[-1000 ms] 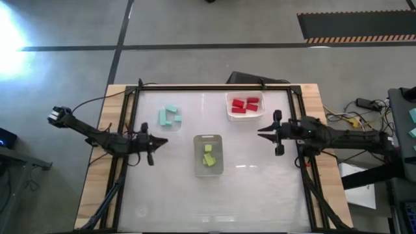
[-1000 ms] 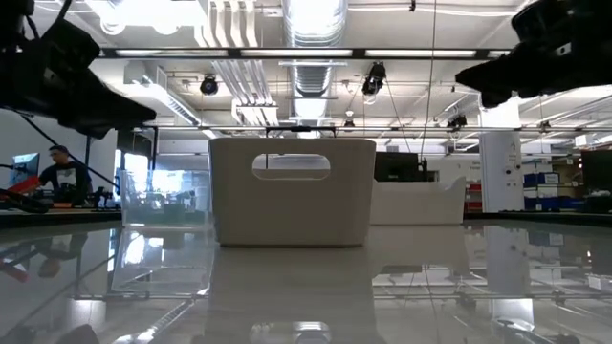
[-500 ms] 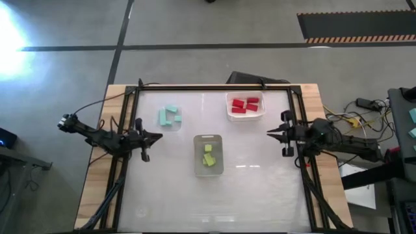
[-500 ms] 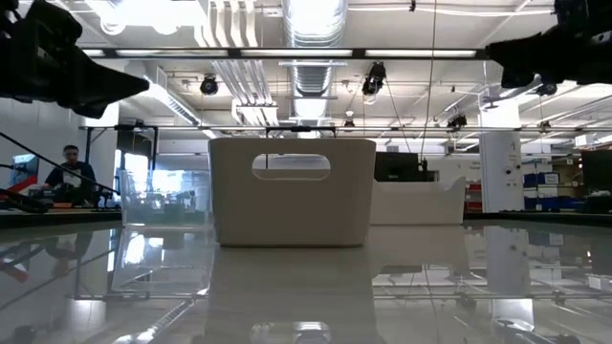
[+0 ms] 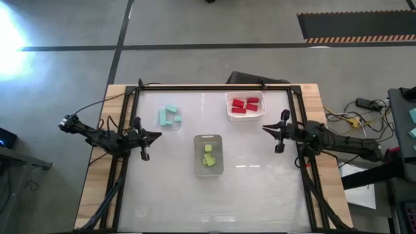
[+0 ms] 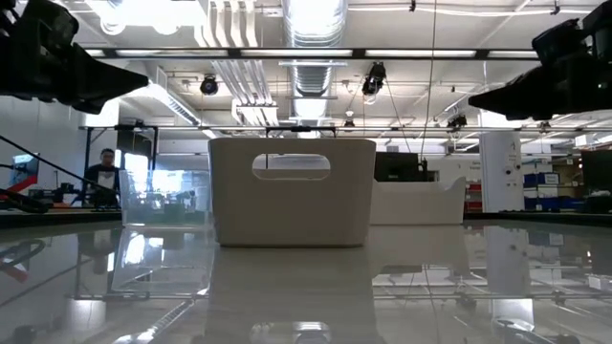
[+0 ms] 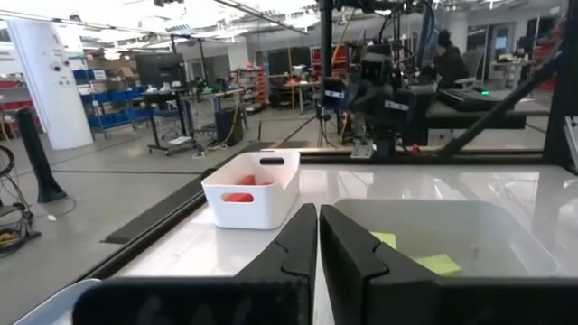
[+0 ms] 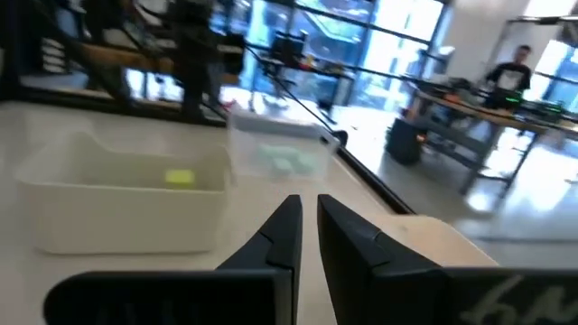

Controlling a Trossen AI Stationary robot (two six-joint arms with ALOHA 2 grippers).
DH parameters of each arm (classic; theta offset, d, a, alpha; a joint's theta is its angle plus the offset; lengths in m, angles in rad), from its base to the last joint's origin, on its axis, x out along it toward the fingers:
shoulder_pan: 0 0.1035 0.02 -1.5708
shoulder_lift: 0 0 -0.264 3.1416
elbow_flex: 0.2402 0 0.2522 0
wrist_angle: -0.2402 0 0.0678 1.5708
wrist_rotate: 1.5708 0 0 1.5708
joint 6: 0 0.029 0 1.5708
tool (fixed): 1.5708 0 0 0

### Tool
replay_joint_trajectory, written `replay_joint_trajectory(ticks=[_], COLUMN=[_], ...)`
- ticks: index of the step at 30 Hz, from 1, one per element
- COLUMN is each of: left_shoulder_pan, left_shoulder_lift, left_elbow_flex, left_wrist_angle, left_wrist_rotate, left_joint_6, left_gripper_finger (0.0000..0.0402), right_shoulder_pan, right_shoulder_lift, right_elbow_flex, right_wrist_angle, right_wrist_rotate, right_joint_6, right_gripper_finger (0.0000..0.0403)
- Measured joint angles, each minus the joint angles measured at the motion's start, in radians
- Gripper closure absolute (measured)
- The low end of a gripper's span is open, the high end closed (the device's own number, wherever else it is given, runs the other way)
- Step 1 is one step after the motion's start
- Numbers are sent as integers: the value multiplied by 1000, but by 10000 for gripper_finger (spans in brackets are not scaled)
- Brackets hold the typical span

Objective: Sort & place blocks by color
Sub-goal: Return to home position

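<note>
Standing next to this rig right now. The table (image 5: 247,188) is a glossy white top with wood strips down both sides and a dark frame around it.

The left arm (image 5: 97,135) reaches in over the left edge and the right arm (image 5: 338,140) over the right edge, both pointing in toward the middle. From table height you can see both are hanging up in the air, well off the surface.

The left gripper (image 5: 158,135) sits just past the edge, near the clear bin but not over it. Its wrist camera shows the two fingers pulled together with only a sliver of gap and nothing held. The right gripper (image 5: 265,129) is over the right side of the top, near the white bin's corner and clear of it. Same deal there: fingers nearly touching, empty.

Three bins on the table, well apart from each other. The gray bin (image 5: 208,169) is in the middle, the white bin (image 5: 246,119) is at the far right, and the clear bin (image 5: 179,126) is at the far left.

Every block I can see is inside a bin. The red blocks (image 5: 245,105) are bunched in the white one. The teal blocks (image 5: 168,116) lie in a loose C shape in the clear one. The yellow-green blocks (image 5: 208,156) are in the gray one.
</note>
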Motion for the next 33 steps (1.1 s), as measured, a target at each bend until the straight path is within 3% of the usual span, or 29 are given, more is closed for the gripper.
replay_joint_trajectory(ticks=[11, 33], left_shoulder_pan=[0, 0], left_shoulder_lift=[36, 119], left_elbow_flex=[0, -1], left_wrist_angle=[4, 5], left_wrist_rotate=[0, 1], left_joint_6=[0, 0], left_gripper_finger=[401, 401], right_shoulder_pan=[0, 0], right_shoulder_lift=[43, 43], right_elbow_flex=[3, 3], right_wrist_angle=[-2, -4], right_wrist_rotate=[35, 35], right_joint_6=[270, 255], right_gripper_finger=[374, 374])
